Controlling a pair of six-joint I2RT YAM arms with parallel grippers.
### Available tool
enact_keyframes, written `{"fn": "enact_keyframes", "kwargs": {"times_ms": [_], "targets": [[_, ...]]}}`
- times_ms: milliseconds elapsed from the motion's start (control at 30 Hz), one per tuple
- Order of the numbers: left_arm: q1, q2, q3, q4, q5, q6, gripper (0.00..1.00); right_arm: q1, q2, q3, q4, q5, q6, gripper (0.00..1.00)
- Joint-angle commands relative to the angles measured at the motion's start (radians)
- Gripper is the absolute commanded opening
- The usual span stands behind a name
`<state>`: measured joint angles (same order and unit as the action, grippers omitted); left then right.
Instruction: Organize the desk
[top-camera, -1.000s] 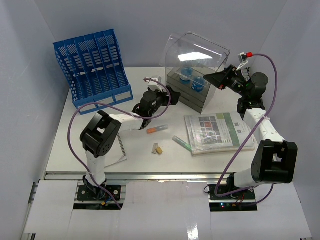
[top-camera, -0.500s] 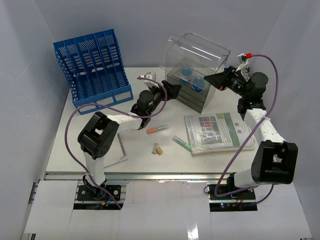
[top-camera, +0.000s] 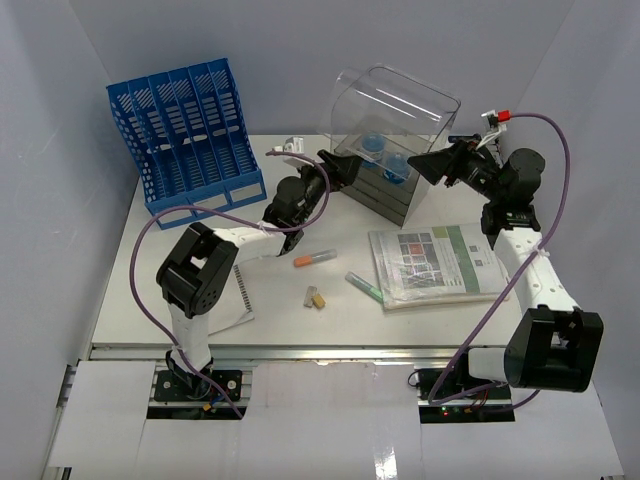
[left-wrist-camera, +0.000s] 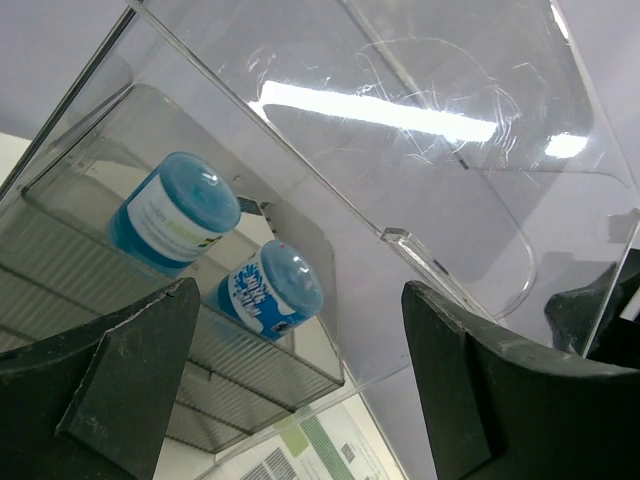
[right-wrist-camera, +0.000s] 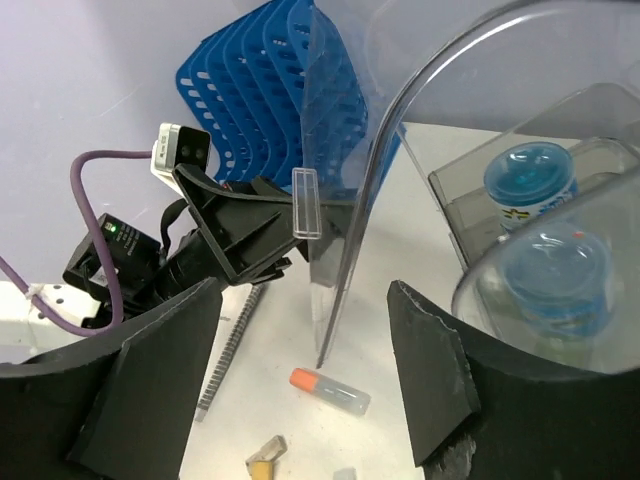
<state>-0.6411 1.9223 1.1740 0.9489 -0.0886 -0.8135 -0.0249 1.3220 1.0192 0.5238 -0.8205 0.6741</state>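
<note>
Both open, empty: left tool (top-camera: 338, 166) risen from the middle to the box (top-camera: 395, 105) at far edge, facing right tool (top-camera: 428, 163). Probably reaching to open it; desk (top-camera: 135, 285) below, pens (top-camera: 314, 259) loose near the middle.

The left arm (top-camera: 215, 258) hides part of the notebook (top-camera: 240, 302). The tan bit (top-camera: 316, 297) on the desk (top-camera: 300, 328) is too small to name. The jar labels (left-wrist-camera: 163, 226) are blurry.
</note>
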Motion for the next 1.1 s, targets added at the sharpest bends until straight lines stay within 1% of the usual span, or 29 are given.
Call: {"fn": "enact_keyframes", "kwargs": {"times_ms": [0,33,133,200,267,300,367,433,500,633,700,833,967,1067], "targets": [[-0.005,-0.068,-0.048,0.016,-0.015,-0.001,0.93,-0.031,-0.092,-0.04,-0.174,0.107,-0.196,0.83],[-0.005,-0.074,-0.06,-0.002,-0.017,0.003,0.93,-0.041,-0.112,-0.054,-0.206,0.133,-0.228,0.87],[-0.003,-0.091,-0.094,-0.145,-0.046,-0.012,0.93,-0.089,-0.167,-0.124,-0.249,0.147,-0.291,0.91],[0.0,-0.092,-0.093,-0.237,-0.062,-0.025,0.92,-0.123,-0.196,-0.154,-0.259,0.12,-0.329,0.92],[0.005,-0.087,-0.092,-0.323,-0.062,-0.03,0.91,-0.159,-0.22,-0.186,-0.272,0.039,-0.391,0.93],[0.006,-0.083,-0.09,-0.343,-0.06,-0.027,0.91,-0.174,-0.221,-0.198,-0.272,-0.013,-0.394,0.94],[0.016,-0.064,-0.069,-0.389,-0.007,-0.029,0.9,-0.202,-0.245,-0.232,-0.275,-0.177,-0.471,0.95],[0.027,-0.02,-0.041,-0.398,0.065,-0.035,0.88,-0.213,-0.262,-0.269,-0.301,-0.231,-0.509,0.95],[0.046,0.011,-0.007,-0.378,0.182,-0.046,0.81,-0.213,-0.287,-0.299,-0.301,-0.268,-0.545,0.95],[0.066,0.103,0.061,-0.358,0.276,-0.096,0.75,-0.214,-0.352,-0.387,-0.298,-0.26,-0.621,0.94],[0.073,0.138,0.096,-0.34,0.305,-0.114,0.73,-0.215,-0.379,-0.424,-0.294,-0.254,-0.661,0.94],[0.083,0.22,0.156,-0.314,0.336,-0.17,0.69,-0.225,-0.43,-0.491,-0.252,-0.262,-0.669,0.94],[0.086,0.274,0.222,-0.3,0.35,-0.19,0.67,-0.237,-0.447,-0.507,-0.229,-0.281,-0.669,0.94],[0.086,0.308,0.283,-0.321,0.359,-0.202,0.66,-0.245,-0.446,-0.519,-0.211,-0.292,-0.669,0.94]]}}
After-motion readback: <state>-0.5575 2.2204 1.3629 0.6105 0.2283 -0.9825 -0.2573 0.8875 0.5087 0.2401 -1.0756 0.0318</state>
